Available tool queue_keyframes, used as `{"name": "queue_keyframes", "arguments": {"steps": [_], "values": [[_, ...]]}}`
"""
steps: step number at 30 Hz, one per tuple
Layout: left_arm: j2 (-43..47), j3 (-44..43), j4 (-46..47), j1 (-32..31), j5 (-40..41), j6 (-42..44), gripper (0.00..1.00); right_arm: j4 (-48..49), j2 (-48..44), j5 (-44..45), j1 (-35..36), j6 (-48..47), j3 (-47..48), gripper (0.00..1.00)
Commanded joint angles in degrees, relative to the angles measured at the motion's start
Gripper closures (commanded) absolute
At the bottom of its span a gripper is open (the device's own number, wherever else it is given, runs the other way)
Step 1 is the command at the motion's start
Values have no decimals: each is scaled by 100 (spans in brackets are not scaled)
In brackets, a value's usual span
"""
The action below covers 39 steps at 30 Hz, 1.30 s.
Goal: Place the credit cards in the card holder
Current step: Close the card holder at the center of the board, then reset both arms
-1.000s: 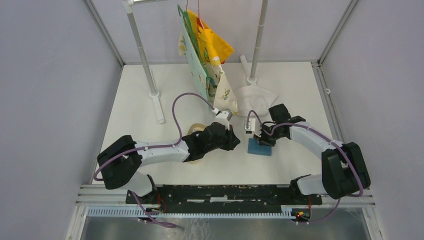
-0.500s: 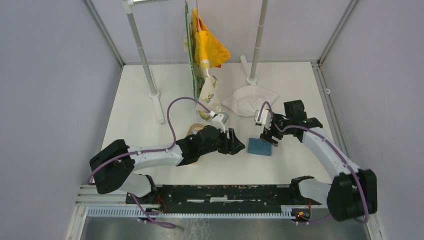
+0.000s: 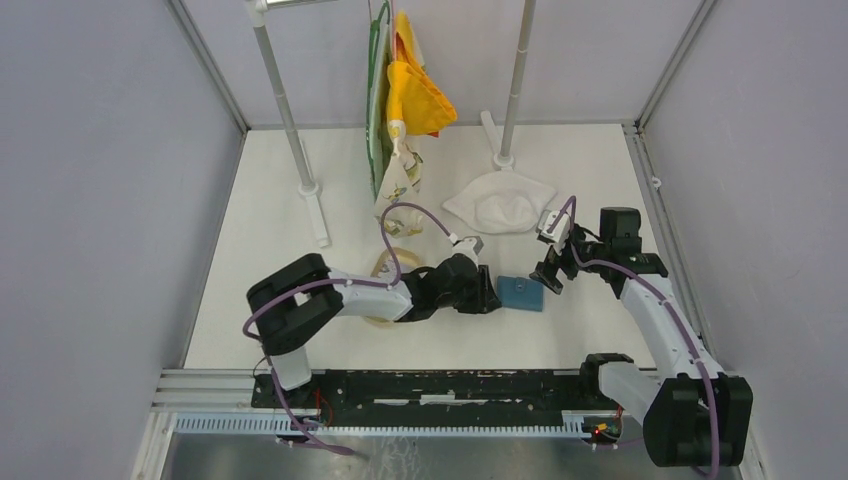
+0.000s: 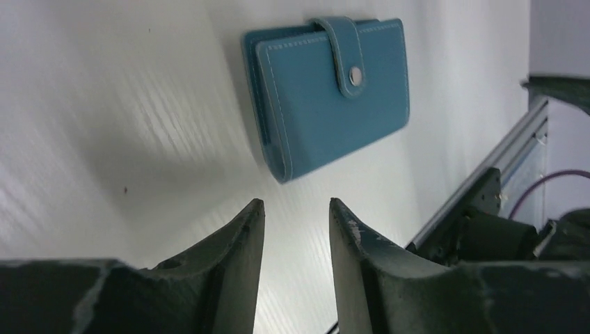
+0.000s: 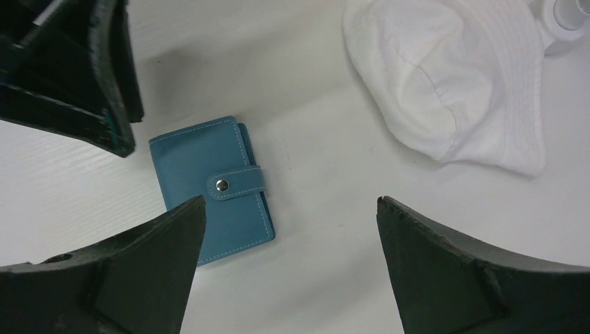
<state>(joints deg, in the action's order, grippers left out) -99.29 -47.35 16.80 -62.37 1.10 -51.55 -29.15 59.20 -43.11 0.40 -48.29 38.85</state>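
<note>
The card holder (image 3: 520, 293) lies between left fingers (image 4: 233, 250) and right fingers (image 5: 139, 268), touching neither.

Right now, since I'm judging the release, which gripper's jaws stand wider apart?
The right gripper: its jaws gape wide, while the left gripper shows only a narrow gap.

White hat (image 3: 498, 205) flat on table (image 3: 270, 220), rear R; yellow cloth (image 3: 418, 95) hangs fm rack (image 3: 283, 100); tan tray (image 3: 379, 268) L.

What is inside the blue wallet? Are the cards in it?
The wallet lies closed, with its strap snapped shut, so the inside is hidden. No card shows in any view.
</note>
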Motion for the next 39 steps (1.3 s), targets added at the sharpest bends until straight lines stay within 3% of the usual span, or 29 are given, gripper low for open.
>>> {"name": "queue_keyframes", "arguments": {"steps": [1,4,10,14,18,21,24,28,33,39], "values": [[-462,-846,-747,1,499,-16,55,210,-126,-338,-5,195,-40,2],[-859,-1341,-1131,63,599,90,57,166,-34,-312,-5,165,6,2],[-1249,-1660,-1317,403,385,48,85,157,99,-268,-6,127,-9,2],[-1167,-1779,-1217,590,237,91,84,154,147,-208,-8,135,15,2],[-857,-1714,-1190,690,275,432,64,300,-10,-31,-278,215,27,2],[-70,-1218,-807,666,102,911,51,589,-321,314,-406,407,7,2],[1024,-695,-709,486,102,1584,46,872,-631,654,-474,657,194,2],[2657,-309,-1224,250,769,2192,30,1269,-769,1828,-489,2236,844,2],[4290,-342,-2361,284,1960,2272,2,1087,-861,1114,-497,2733,1579,2],[5198,-895,-3646,310,2579,2347,0,798,-736,225,-500,3271,2340,2]]}}
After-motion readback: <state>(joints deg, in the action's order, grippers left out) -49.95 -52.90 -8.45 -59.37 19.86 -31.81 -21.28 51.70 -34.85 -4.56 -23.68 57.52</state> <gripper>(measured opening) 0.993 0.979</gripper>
